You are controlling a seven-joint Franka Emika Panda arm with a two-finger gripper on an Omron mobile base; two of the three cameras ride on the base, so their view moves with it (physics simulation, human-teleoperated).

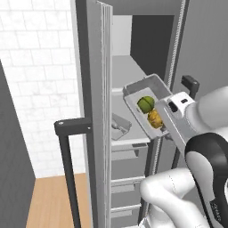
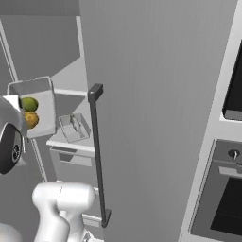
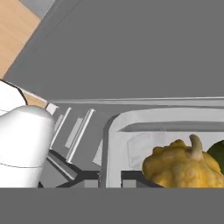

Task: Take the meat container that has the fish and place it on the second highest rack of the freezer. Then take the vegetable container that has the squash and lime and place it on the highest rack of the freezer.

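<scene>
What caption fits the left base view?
Tool carrying vegetable container with lime and squash toward open freezer.

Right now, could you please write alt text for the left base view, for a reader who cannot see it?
A white robot arm holds a grey vegetable container tilted in front of the open freezer, with a green lime and a yellow squash inside. A second container sits on a freezer rack lower down. The freezer door stands open at left.
</scene>
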